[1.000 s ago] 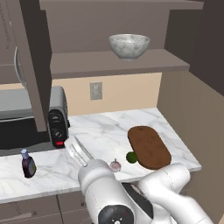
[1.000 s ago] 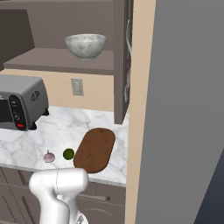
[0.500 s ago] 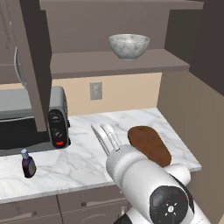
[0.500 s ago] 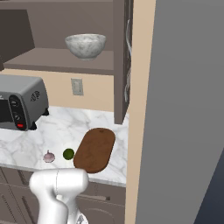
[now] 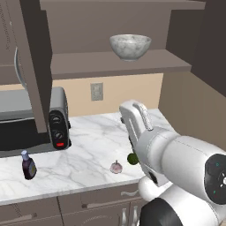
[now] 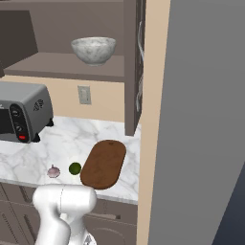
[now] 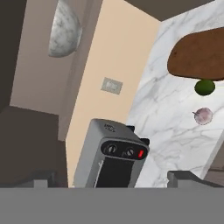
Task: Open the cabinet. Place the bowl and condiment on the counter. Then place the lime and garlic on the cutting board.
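The fingers (image 7: 112,179) stand wide apart and hold nothing, above the counter (image 5: 88,145). The bowl (image 5: 130,46) sits on the open cabinet's shelf (image 5: 114,64). A good grasp likely means rising level and pinching its rim.

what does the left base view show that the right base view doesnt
Left base view alone: the condiment standing on the counter near the toaster oven, and the claw raised over the marble, jaws open. Right base view alone: the whole cutting board, bare. Both share the bowl on the shelf of the opened cabinet, the garlic and the lime side by side on the marble, and the wall outlet.
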Tool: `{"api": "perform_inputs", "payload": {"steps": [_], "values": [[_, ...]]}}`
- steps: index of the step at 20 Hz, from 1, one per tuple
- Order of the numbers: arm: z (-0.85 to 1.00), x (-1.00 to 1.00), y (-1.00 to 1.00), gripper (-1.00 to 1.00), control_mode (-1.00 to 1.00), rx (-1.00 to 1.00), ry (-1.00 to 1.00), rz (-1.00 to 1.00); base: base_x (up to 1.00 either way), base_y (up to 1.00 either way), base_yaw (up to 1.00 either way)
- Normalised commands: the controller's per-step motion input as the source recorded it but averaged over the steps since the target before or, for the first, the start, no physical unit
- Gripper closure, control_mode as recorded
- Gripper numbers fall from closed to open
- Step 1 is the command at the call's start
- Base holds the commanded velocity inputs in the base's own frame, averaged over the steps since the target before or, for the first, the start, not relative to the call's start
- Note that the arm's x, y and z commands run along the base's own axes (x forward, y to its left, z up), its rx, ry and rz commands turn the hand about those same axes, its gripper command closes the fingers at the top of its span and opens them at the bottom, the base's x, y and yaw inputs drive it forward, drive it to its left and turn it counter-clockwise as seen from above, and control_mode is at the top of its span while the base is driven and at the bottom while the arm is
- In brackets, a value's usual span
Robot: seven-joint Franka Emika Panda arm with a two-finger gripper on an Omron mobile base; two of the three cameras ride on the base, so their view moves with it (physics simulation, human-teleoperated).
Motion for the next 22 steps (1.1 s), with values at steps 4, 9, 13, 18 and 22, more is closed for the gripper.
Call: {"api": "perform_inputs", "payload": {"steps": [4,9,13,18,22], "values": [[0.27,0.01,-0.40,-1.00,-1.00,0.04,0.00,-0.06,0.00,0.00,0.00],[0.23,0.15,-0.38,-1.00,-1.00,0.05,0.02,-0.05,0.00,0.00,0.00],[0.26,0.42,-0.07,-1.00,-1.00,0.01,0.01,-0.07,0.00,0.00,0.00],[0.16,0.50,-0.01,-1.00,-1.00,0.00,0.01,-0.05,0.00,0.00,0.00],[0.07,0.27,-0.05,-1.00,-1.00,0.00,0.00,0.00,0.00,0.00,0.00]]}}
